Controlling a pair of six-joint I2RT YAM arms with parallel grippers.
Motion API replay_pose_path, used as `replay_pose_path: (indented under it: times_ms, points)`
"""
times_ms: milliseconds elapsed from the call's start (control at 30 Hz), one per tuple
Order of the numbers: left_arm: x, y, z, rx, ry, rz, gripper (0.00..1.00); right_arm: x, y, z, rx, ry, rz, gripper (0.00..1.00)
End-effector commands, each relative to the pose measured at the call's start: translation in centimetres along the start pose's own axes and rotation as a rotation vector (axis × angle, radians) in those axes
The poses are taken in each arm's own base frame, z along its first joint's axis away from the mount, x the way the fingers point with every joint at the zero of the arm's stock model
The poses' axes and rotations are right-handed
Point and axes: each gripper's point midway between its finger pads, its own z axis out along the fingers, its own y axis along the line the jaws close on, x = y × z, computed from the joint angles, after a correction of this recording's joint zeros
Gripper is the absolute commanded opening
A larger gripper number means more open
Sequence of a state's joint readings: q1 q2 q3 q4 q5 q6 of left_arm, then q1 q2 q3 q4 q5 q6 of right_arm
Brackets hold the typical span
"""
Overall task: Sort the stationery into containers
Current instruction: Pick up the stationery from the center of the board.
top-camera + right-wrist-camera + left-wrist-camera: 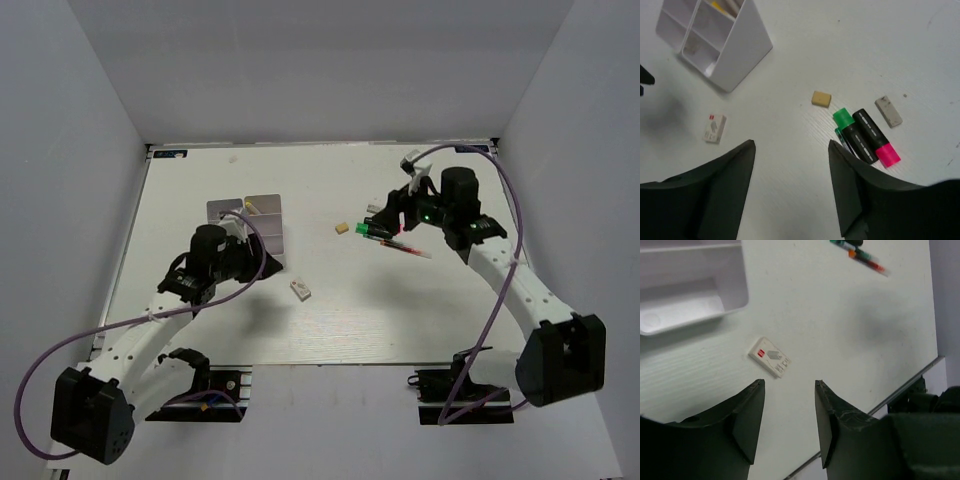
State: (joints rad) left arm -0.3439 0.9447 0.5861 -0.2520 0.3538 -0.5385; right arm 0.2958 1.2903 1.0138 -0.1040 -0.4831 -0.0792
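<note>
Two claws hang over the desk, both with jaws apart and nothing between them: the left claw is moderately parted, the right claw wider. Nearest the arm bases in the overhead view, a wrapped white eraser lies alone just below the frame's centre, with bare desk around it down to the near edge. From the left wrist it sits just beyond the fingertips, its long axis running upper left to lower right. Its sleeve shows a red patch and a grey printed figure, with any lettering too small to read. The desk's edge cuts across that view's lower right corner. Farther out, left of centre overhead, the tray sits partly under the left arm, its compartments walled in white, a yellow pen in one of them. Right of centre, beneath the right claw, lie a beige eraser, a green-capped highlighter and a pink-ended highlighter touching side by side, and a grey eraser just beside them. In the right wrist view both highlighters run upper left to lower right, green cap at the upper left, pink end at the lower right. White marks on the pink one's barrel cannot be read. A thin red pen lies just below them overhead, running left to right and slightly downward. Open desk separates the tray from this cluster.
</note>
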Motion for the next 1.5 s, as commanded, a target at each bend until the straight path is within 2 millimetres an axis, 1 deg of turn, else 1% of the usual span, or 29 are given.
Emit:
replay_pose_path:
  times_ms: [0,33,67,100,133,167,200,233,267,367,400,433,500,533,567,600,633,667,700,733,800,833,867,933,1000,1067,1167,1367,1467]
  points:
    - [-0.5,-2.4,-0.1,0.019,0.013,0.017,0.55,0.1,1.1,-2.1,-0.045,-0.053,0.001,0.64]
    - [-0.1,-2.2,0.1,-0.01,0.029,0.004,0.55,0.3,0.6,-2.3,-0.027,-0.052,0.002,0.5]
    - [0.7,-2.8,0.2,-0.01,0.056,0.005,0.55,0.4,0.3,-2.5,-0.013,-0.051,0.006,0.28]
    - [1.3,-2.7,0.6,-0.03,0.081,-0.001,0.56,0.6,-0.3,-2.7,0.005,-0.047,0.017,0.23]
    - [1.3,-2.7,0.9,-0.052,0.084,0.0,0.6,1.2,-0.3,-2.6,0.004,-0.027,0.036,0.23]
    - [2.1,-3.5,1.1,-0.048,0.112,0.006,0.63,1.7,-0.5,-2.7,0.005,-0.016,0.049,0.23]
    - [2.7,-3.5,1.4,-0.056,0.13,0.016,0.66,2.1,-0.8,-2.7,0.012,-0.006,0.059,0.24]
    - [3.1,-3.3,2.0,-0.094,0.144,-0.002,0.69,2.3,-1.1,-2.6,0.019,-0.007,0.064,0.28]
    - [3.8,-4.0,2.2,-0.095,0.165,0.012,0.77,2.9,-1.6,-2.5,0.035,0.004,0.07,0.36]
    - [4.6,-3.6,3.1,-0.195,0.181,-0.009,0.81,4.1,-2.6,-2.5,0.055,0.02,0.096,0.38]
    - [5.2,-3.8,3.2,-0.216,0.191,-0.005,0.82,4.1,-2.6,-2.5,0.051,0.019,0.098,0.38]
    - [4.9,-3.3,3.5,-0.267,0.167,-0.007,0.84,4.5,-2.5,-2.6,0.039,0.021,0.106,0.39]
    - [5.7,-2.9,4.0,-0.36,0.162,-0.043,0.89,4.1,-2.4,-2.9,0.024,-0.009,0.104,0.41]
    - [5.8,-2.7,4.2,-0.392,0.153,-0.051,0.91,5.0,-2.4,-3.1,0.025,-0.004,0.116,0.41]
    - [5.9,-2.5,4.1,-0.446,0.143,-0.1,0.91,4.5,-2.3,-3.2,0.023,-0.028,0.111,0.41]
    - [5.5,-1.9,4.2,-0.506,0.103,-0.102,0.92,5.0,-1.9,-3.3,0.003,-0.023,0.124,0.41]
    - [5.7,-2.0,4.8,-0.551,0.1,-0.101,0.92,4.9,-2.1,-3.4,0.009,-0.041,0.117,0.42]
    - [5.9,-1.6,4.9,-0.605,0.087,-0.142,0.92,4.7,-2.1,-3.5,0.005,-0.052,0.114,0.42]
    - [6.2,-0.8,4.9,-0.666,0.087,-0.122,0.92,4.9,-1.6,-3.5,-0.017,-0.052,0.119,0.42]
    - [6.8,-0.9,5.9,-0.698,0.103,-0.106,0.92,5.0,-1.6,-3.6,-0.019,-0.055,0.116,0.42]
    - [7.7,-0.9,6.8,-0.732,0.118,-0.101,0.89,5.2,-1.6,-3.9,-0.026,-0.065,0.126,0.44]
    - [7.6,-1.2,7.5,-0.732,0.101,-0.096,0.86,5.0,-1.3,-3.9,-0.037,-0.077,0.119,0.44]
    - [8.5,-0.7,8.1,-0.763,0.106,-0.057,0.84,5.5,-1.2,-4.0,-0.037,-0.075,0.125,0.44]
    - [8.4,-1.1,9.2,-0.77,0.072,-0.057,0.81,5.2,-0.9,-4.2,-0.051,-0.091,0.112,0.44]
    - [8.8,-0.4,9.5,-0.814,0.051,-0.046,0.8,5.7,-0.9,-4.4,-0.055,-0.086,0.123,0.44]
    - [9.2,-0.8,9.8,-0.805,0.032,-0.053,0.78,5.5,-0.8,-4.9,-0.051,-0.096,0.114,0.44]
    - [9.7,-0.2,10.0,-0.815,0.014,-0.05,0.77,5.5,-0.8,-5.3,-0.041,-0.115,0.096,0.44]
    - [8.7,0.8,10.4,-0.839,-0.084,-0.047,0.73,5.5,-0.6,-5.6,-0.056,-0.129,0.096,0.44]
    - [8.8,1.5,10.3,-0.86,-0.102,-0.045,0.7,5.5,-0.8,-5.7,-0.054,-0.131,0.099,0.44]
